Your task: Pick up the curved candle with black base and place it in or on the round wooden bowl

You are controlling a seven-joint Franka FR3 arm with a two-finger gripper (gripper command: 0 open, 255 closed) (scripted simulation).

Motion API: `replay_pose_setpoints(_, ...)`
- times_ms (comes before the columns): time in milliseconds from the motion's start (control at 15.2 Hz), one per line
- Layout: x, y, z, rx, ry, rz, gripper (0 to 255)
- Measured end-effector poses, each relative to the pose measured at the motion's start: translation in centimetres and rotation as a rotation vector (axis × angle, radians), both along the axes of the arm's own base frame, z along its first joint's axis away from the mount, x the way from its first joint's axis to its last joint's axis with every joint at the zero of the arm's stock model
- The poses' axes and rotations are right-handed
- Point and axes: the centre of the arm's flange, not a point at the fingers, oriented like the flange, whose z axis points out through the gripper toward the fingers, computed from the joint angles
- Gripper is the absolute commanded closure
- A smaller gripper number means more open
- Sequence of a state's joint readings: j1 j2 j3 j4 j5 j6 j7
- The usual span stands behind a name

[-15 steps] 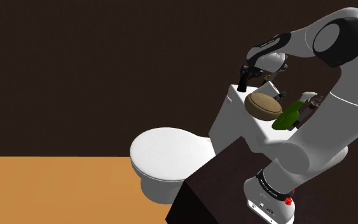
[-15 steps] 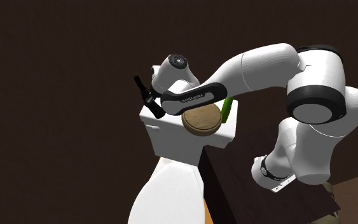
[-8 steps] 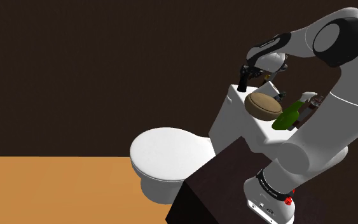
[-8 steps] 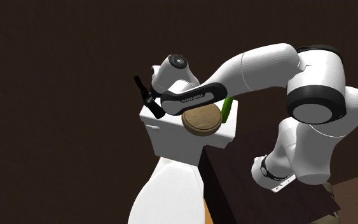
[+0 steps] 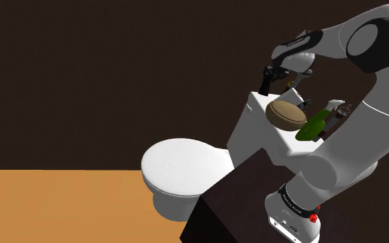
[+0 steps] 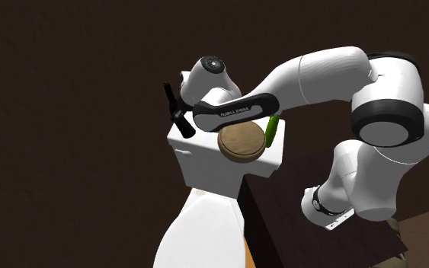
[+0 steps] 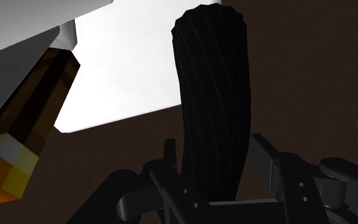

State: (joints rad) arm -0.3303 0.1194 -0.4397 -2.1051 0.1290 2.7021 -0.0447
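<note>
Bowl (image 5: 286, 114) on the toilet tank (image 5: 251, 130), bottle (image 5: 314, 125) just beside it, candle (image 7: 212, 95) in the pincer (image 7: 217, 159) over the tank's end.

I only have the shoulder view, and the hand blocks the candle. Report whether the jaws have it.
Observer: Wrist view: the dark ribbed candle is clasped between the jaws.
Operator: Now check the bowl's inside.
Observer: Second exterior view: the wooden bowl shows its open face, with nothing in it.
Operator: Name anything near the candle.
Observer: Wrist view: a brown object with a yellow-orange end lies by the white tank top.
</note>
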Motion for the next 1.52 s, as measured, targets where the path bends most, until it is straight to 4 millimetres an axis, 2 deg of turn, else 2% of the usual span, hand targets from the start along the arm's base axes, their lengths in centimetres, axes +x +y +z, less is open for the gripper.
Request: replay_pose_setpoints(1518,-0.2,-0.1,12.2,0.000,0.000,0.000,255)
